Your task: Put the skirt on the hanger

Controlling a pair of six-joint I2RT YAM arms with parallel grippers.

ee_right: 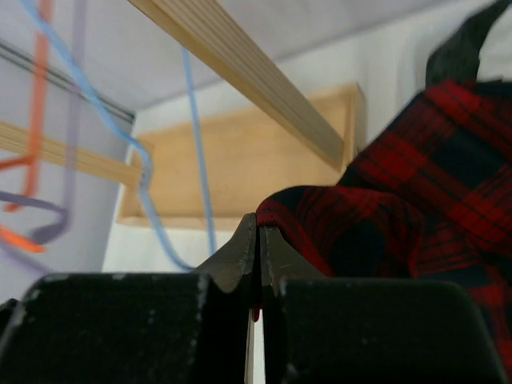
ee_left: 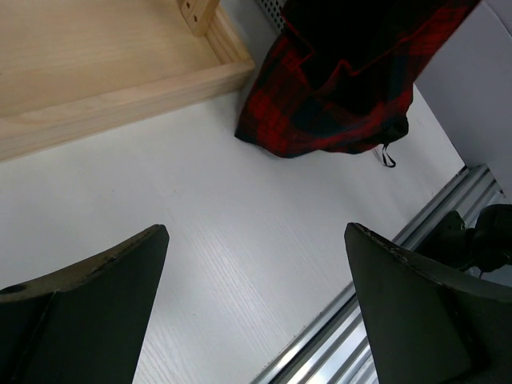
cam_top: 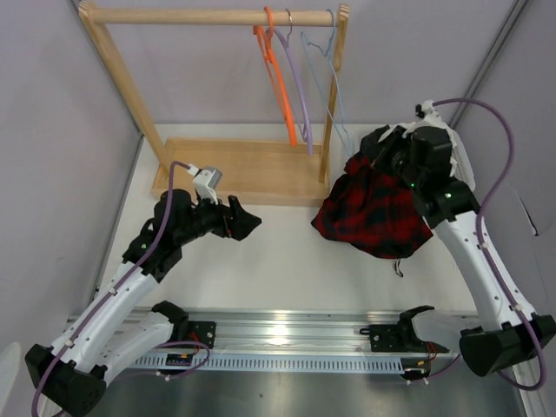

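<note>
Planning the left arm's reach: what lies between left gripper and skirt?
Only bare white table, per the left wrist view, from the open left gripper to the skirt.

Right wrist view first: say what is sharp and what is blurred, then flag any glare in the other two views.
Right wrist: the skirt at the shut right gripper is fairly sharp; the lavender hanger and orange hanger are blurred streaks. Top external: glare on the metal rail. Left wrist: the open left gripper looks soft; the table grain is crisp.
</note>
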